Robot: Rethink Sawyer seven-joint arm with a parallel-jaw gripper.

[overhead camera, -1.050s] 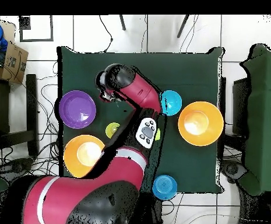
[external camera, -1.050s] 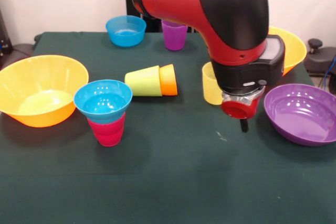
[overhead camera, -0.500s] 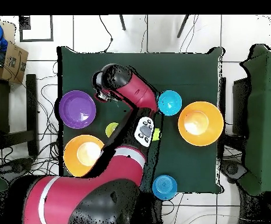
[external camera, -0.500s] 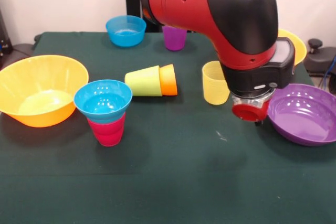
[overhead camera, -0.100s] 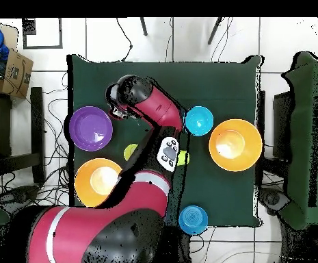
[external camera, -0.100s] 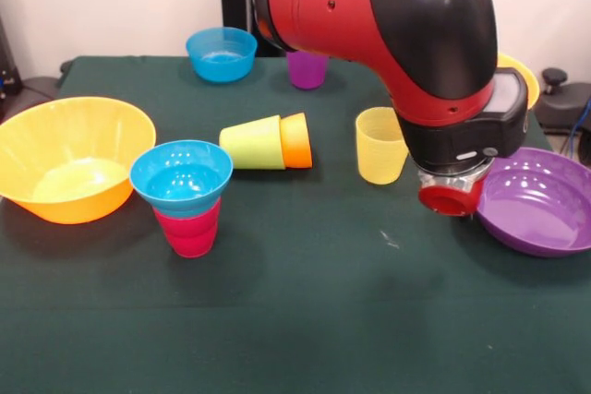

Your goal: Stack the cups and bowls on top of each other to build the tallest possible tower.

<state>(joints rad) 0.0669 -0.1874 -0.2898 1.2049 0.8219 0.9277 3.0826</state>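
A cyan bowl (external camera, -0.100s: 181,173) sits on an upright red cup (external camera, -0.100s: 191,231), forming a short tower left of centre. Behind it, a lime green cup (external camera, -0.100s: 253,143) lies on its side, with an orange cup (external camera, -0.100s: 296,140) pushed into it. A translucent yellow cup (external camera, -0.100s: 379,145) stands upright just left of the arm's wrist. The gripper (external camera, -0.100s: 450,202) hangs low at the left rim of the wide purple bowl (external camera, -0.100s: 540,202), and only its red end ring shows. In the overhead view the gripper (overhead camera, -0.100s: 120,104) is beside the purple bowl (overhead camera, -0.100s: 91,128).
A large orange bowl (external camera, -0.100s: 74,159) stands at the left edge. Another orange bowl (external camera, -0.100s: 519,78) is partly hidden behind the arm. A deeper blue bowl (external camera, -0.100s: 222,53) and a purple cup (external camera, -0.100s: 307,69) stand at the back. The bulky arm covers the table's middle in the overhead view.
In the front view the arm has swung right, from in front of the yellow cup to the purple bowl's rim. The dark tip seen below the wrist earlier no longer shows.
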